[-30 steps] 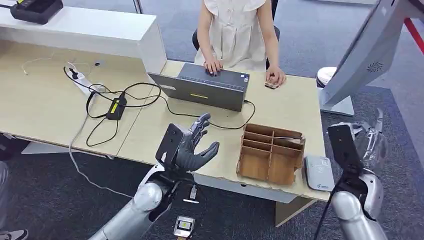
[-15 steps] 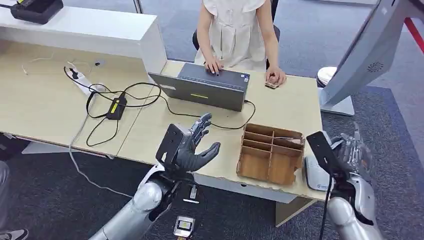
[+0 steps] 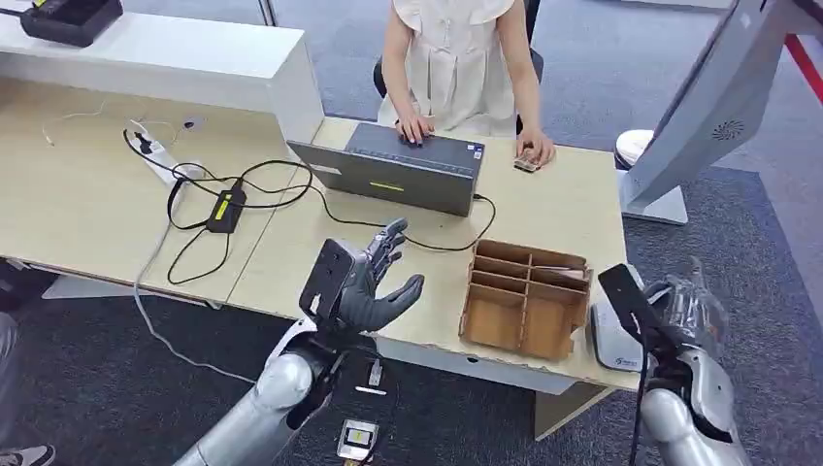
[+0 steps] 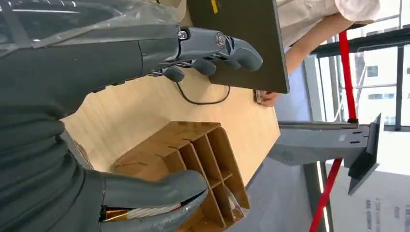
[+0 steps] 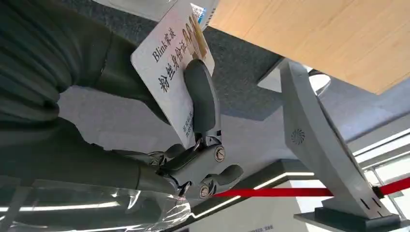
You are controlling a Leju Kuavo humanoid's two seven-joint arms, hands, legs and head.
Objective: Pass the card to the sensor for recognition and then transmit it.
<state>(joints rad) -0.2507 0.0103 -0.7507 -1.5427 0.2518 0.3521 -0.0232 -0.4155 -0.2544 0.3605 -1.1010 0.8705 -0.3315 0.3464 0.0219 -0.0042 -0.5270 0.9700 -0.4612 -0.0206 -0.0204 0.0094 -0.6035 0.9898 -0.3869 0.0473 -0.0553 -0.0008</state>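
The card [image 5: 169, 72] is held in the right hand [image 3: 684, 316], pinned by the thumb against a bent finger, its printed face seen in the right wrist view. In the head view that hand is poised at the near right corner of the table [image 3: 543, 209], just beside and partly over the white card reader [image 3: 613, 340], which lies next to the wooden divider box [image 3: 524, 301]. The left hand [image 3: 374, 282] is held up over the near table edge with its fingers spread and nothing in it; a person [image 3: 456, 58] is seated at the laptop [image 3: 403, 175] on the far side.

Several failures are judged possible. The card is pinched over only part of its face, so a slip or twist could be caused if its free edge is pressed against the reader or catches the divider box wall. If the card is presented tilted or too far off the reader's top, recognition may simply not be triggered. The reader sits near the table edge and could be nudged off by a heavy contact. The later handover could fail if the card is released before it is properly taken
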